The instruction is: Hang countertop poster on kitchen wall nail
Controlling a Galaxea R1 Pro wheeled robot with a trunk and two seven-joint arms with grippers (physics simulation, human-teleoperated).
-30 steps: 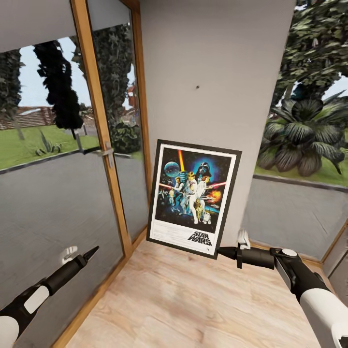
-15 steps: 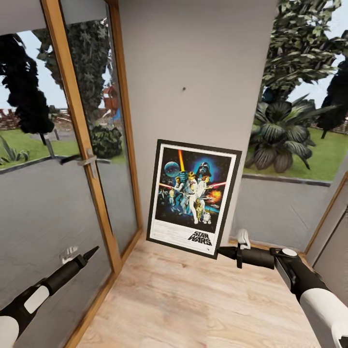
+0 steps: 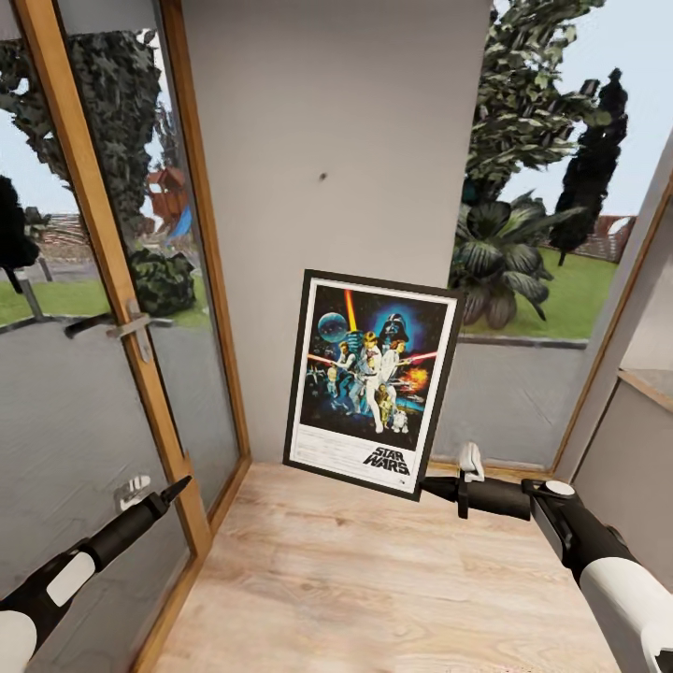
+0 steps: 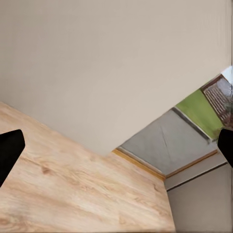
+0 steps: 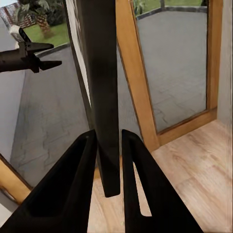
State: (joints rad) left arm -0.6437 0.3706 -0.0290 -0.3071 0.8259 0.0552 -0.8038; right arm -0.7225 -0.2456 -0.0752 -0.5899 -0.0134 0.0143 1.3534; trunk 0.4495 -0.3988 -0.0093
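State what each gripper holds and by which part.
The right gripper clamps the poster by its frame's lower right corner; the left gripper holds nothing.

A light wood-plank floor [image 3: 355, 579] fills the lower middle of the head view, running from the bottom edge up to the foot of a plain grey wall [image 3: 336, 140] at centre. On the left, the floor meets a wooden door frame [image 3: 178, 561] that slants down to the lower left. On the right, it ends at a narrow wooden skirting below a window. The planks are pale, with faint grain lines. In the left wrist view the same floor [image 4: 63, 194] meets the wall along a diagonal line.
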